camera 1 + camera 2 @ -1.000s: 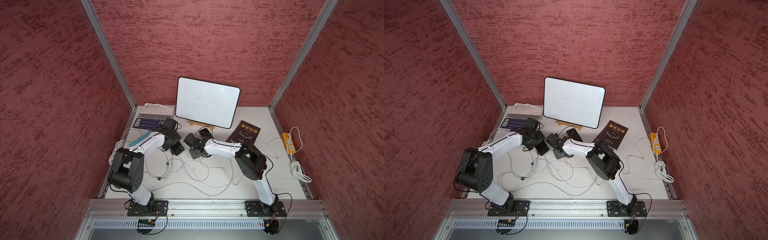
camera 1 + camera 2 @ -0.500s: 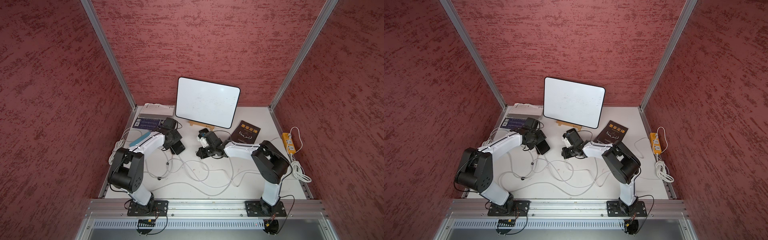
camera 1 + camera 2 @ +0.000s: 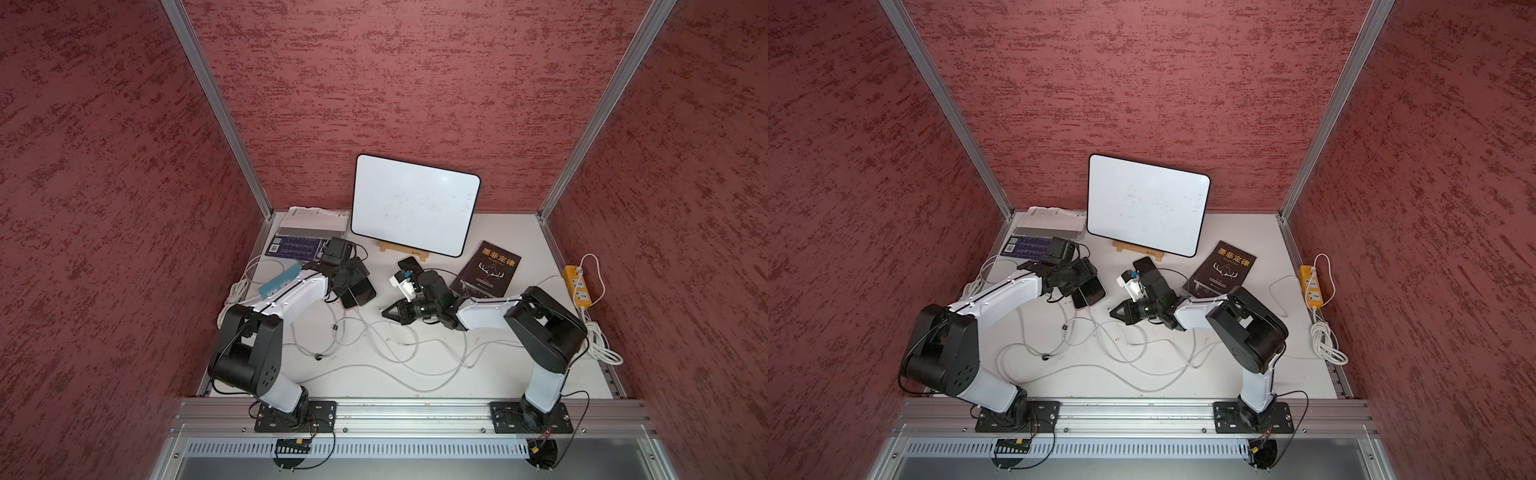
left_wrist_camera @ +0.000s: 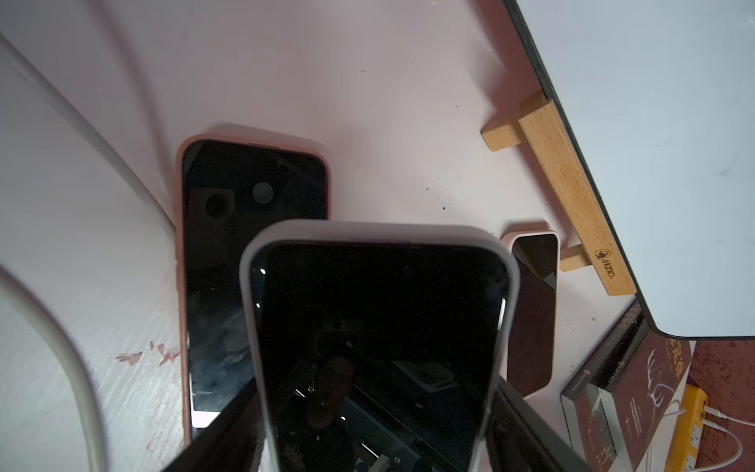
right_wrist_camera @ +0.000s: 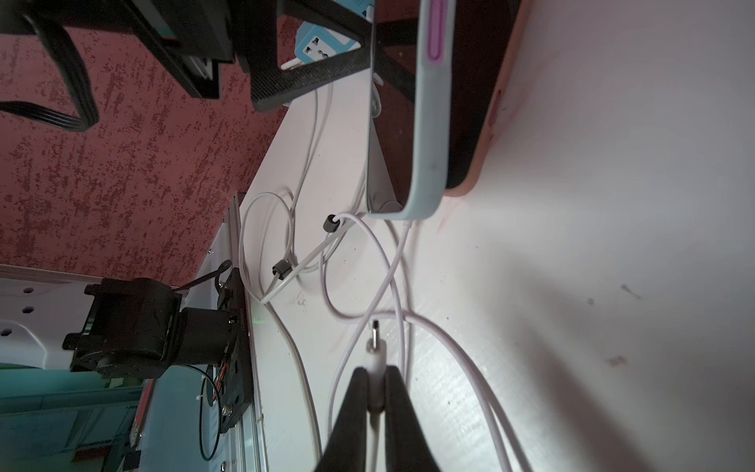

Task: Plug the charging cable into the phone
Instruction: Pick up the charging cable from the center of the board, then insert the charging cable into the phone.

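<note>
My left gripper is shut on a phone with a dark screen and a pale grey-blue case. It holds the phone tilted above the table, over a second phone in a pink case that lies flat. Both top views show this pair near the left arm's wrist. My right gripper is shut on the white plug of the charging cable. The plug's metal tip points toward the held phone's lower edge, a clear gap away. In a top view the right gripper sits to the right of the phones.
Loose white cables loop over the table's middle. A third phone lies by the wooden stand of the whiteboard. A dark book lies at the back right, a yellow power strip at the right edge and a blue one at the left.
The right arm has raised its gripper and plug and turned them toward the held phone, its elbow swinging right. The left arm has shifted the held phone a little.
</note>
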### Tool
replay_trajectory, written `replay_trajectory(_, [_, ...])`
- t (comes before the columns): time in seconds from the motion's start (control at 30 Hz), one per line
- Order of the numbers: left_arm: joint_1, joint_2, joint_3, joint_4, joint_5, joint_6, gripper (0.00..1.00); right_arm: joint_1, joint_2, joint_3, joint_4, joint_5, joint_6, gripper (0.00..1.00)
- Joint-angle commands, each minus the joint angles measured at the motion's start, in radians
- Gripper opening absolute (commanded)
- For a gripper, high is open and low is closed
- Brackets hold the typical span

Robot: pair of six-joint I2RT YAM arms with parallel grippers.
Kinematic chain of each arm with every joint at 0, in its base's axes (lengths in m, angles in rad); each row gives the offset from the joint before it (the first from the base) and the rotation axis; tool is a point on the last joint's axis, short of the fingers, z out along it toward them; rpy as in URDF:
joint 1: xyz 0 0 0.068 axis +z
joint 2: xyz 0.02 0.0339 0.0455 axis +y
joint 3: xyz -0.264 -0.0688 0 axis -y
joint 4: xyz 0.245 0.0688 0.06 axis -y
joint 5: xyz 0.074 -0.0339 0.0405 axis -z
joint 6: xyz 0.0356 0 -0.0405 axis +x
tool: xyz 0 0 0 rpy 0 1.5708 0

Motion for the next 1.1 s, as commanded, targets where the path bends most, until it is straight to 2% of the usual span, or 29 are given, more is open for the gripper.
replay_trajectory(0.0, [-0.01,-0.034,0.0,0.067,0.024,0.024,0.0,0.002,0.036,0.002,0.116,-0.029,0.041,0.0])
replay_trajectory(0.33, [-0.012,-0.027,0.0,0.077,0.03,0.029,0.0,0.002,0.073,-0.021,0.224,-0.004,0.116,0.0])
replay_trajectory(1.07, [-0.015,-0.01,0.009,0.075,0.045,0.029,0.0,-0.009,0.134,0.043,0.275,-0.015,0.156,0.0])
